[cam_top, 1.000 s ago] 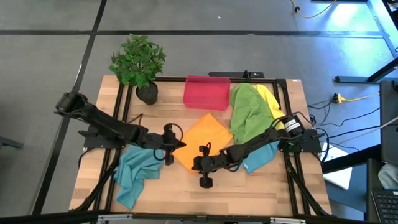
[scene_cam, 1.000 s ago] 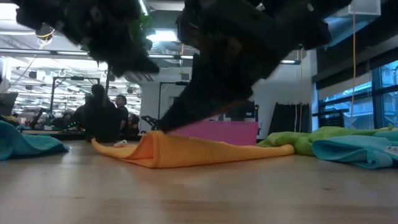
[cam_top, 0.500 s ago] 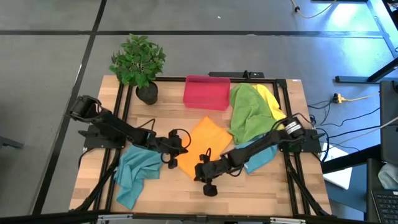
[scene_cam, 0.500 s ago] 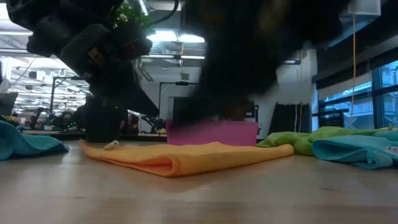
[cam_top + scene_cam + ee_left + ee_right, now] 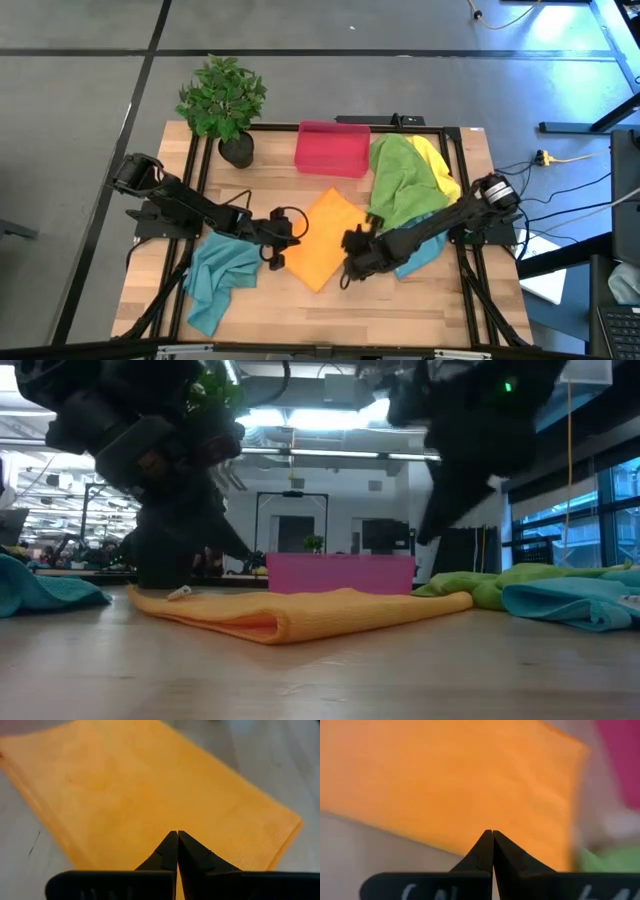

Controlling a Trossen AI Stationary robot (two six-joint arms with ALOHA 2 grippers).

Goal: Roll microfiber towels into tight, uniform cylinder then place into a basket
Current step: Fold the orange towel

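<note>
Overhead, I see the orange towel (image 5: 322, 238) lying folded flat at the middle of the desk (image 5: 250, 305), a diamond shape with one corner toward the basket (image 5: 333, 148) and one toward the front edge. My left end effector (image 5: 287, 232) sits at the towel's left edge with its fingers pressed together, nothing between them. My right end effector (image 5: 350, 255) is at the towel's right edge, fingers likewise closed and empty. A teal towel (image 5: 218, 280) lies crumpled front left; the green towel (image 5: 396, 182) and yellow towel (image 5: 433, 160) are heaped on the right beside the basket, with a second teal towel (image 5: 418, 255) under my right arm. A potted plant (image 5: 222, 100) stands at the back left corner. Bare wood shows along the front of the desk.

From desk height, the orange towel (image 5: 300, 612) is a low, flat fold with a rounded front edge, the pink basket (image 5: 340, 573) well behind it. Green (image 5: 480, 585) and teal (image 5: 575, 603) cloth bunch on the right, more teal (image 5: 45, 592) on the left. People show in the room behind.

Through the left wrist camera, the towel (image 5: 150, 795) fills the view, smooth, its folded edges straight, the closed tips (image 5: 177, 836) over it.

Through the right wrist camera, the closed tips (image 5: 492, 835) sit at the towel's (image 5: 450, 780) edge, with the basket (image 5: 620, 760) beyond.
</note>
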